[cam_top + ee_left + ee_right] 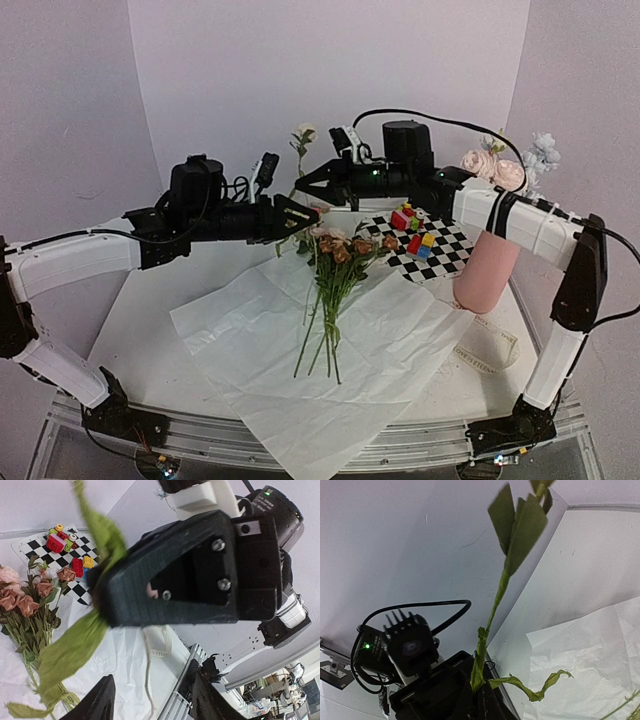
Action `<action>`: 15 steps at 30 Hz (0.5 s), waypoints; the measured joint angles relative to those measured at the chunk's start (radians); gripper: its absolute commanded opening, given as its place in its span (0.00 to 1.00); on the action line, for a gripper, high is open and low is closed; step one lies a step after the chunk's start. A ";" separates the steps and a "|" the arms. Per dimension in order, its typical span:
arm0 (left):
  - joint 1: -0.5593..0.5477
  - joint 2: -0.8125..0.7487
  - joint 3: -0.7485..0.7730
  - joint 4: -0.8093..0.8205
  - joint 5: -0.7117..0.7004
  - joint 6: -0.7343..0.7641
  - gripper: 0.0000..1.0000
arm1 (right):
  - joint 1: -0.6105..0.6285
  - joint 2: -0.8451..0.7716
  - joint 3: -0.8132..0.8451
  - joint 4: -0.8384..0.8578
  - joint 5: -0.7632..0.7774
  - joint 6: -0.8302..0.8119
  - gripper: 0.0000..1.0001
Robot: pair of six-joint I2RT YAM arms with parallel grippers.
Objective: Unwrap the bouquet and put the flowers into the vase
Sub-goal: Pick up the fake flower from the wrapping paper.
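A single flower (303, 134) with a pale bloom stands upright above the table's far middle. My right gripper (308, 188) is shut on its green stem (481, 665); leaves (519, 525) rise above the fingers. Just below and left, my left gripper (305, 213) is open, its fingertips (102, 700) apart with nothing between them, the right gripper's black body (190, 580) close in front. The rest of the flowers (332, 270) lie on the unfolded white paper (250, 330). The pink vase (487, 272) stands at the right, holding pale blooms (492, 166).
A checkerboard mat (445, 250) with small coloured toy blocks (414, 230) lies behind the paper, beside the vase. A printed ribbon (490, 355) lies near the right arm's base. White walls close in on the back and both sides.
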 measured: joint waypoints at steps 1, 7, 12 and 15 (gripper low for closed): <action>0.000 -0.006 -0.009 -0.002 -0.001 0.000 0.61 | -0.004 -0.013 -0.005 -0.006 0.009 -0.012 0.00; 0.000 -0.055 -0.031 -0.020 -0.023 0.010 0.64 | -0.074 -0.123 -0.023 -0.081 0.067 -0.107 0.00; 0.000 -0.093 -0.031 -0.037 -0.063 0.041 0.64 | -0.145 -0.216 -0.023 -0.135 0.095 -0.196 0.00; 0.000 -0.100 -0.031 -0.041 -0.084 0.065 0.64 | -0.174 -0.272 -0.023 -0.159 0.117 -0.253 0.00</action>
